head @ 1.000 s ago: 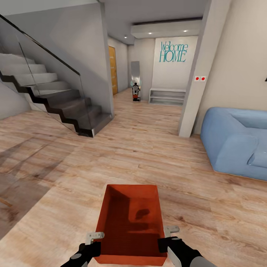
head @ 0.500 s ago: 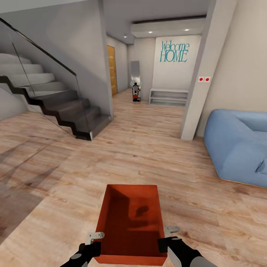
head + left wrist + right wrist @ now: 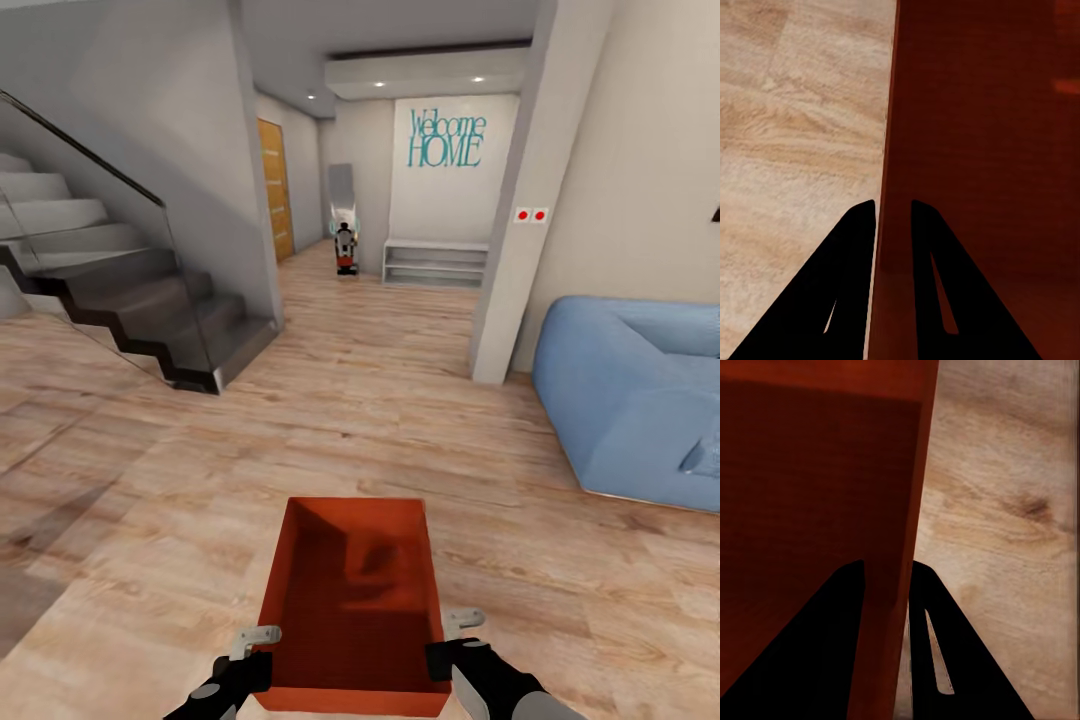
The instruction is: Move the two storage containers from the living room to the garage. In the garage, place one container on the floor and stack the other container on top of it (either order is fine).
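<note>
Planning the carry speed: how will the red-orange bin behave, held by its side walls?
The storage container probably stays stiff: its walls look straight with the left gripper and right gripper clamped on them. It looks empty, so likely light. The smooth plastic may slip.

Head camera looks forward and down past the red container point(image 3: 352, 600) toward the staircase point(image 3: 130, 290) and hallway. Each wrist camera sits tight against a container side wall, facing along it. All share container, wood floor point(image 3: 400, 400).
</note>
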`<state>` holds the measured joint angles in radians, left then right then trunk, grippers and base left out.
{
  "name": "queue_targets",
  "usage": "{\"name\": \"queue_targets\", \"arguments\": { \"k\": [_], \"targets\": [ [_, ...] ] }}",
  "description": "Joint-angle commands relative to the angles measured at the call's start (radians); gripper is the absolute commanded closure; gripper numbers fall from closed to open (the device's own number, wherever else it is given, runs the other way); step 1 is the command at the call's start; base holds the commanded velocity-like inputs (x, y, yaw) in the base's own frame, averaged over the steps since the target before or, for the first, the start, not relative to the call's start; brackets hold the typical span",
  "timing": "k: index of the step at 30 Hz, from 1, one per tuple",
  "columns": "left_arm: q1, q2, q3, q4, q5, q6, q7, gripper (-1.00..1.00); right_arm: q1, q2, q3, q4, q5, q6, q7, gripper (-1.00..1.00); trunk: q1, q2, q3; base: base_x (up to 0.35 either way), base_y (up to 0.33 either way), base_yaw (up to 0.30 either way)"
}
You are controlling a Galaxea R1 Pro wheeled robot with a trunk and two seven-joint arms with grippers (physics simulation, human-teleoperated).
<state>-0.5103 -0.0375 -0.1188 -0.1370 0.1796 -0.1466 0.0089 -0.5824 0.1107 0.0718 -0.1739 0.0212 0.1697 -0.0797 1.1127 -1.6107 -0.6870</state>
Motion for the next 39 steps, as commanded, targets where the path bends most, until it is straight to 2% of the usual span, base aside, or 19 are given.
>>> {"name": "queue_targets", "arguments": {
  "k": [1, 39],
  "targets": [
    [0.000, 0.001, -0.001, 0.000, 0.008, -0.004, 0.008, 1.00, -0.001, -0.008, 0.002, -0.002, 0.020, 0.008, -0.009, 1.00, 0.001, 0.000, -0.001, 0.343, 0.000, -0.109],
    [0.000, 0.001, -0.001, 0.000, 0.008, -0.004, 0.008, 1.00, -0.001, -0.008, 0.002, -0.002, 0.020, 0.008, -0.009, 1.00, 0.001, 0.000, -0.001, 0.343, 0.000, -0.007]
  ]
}}
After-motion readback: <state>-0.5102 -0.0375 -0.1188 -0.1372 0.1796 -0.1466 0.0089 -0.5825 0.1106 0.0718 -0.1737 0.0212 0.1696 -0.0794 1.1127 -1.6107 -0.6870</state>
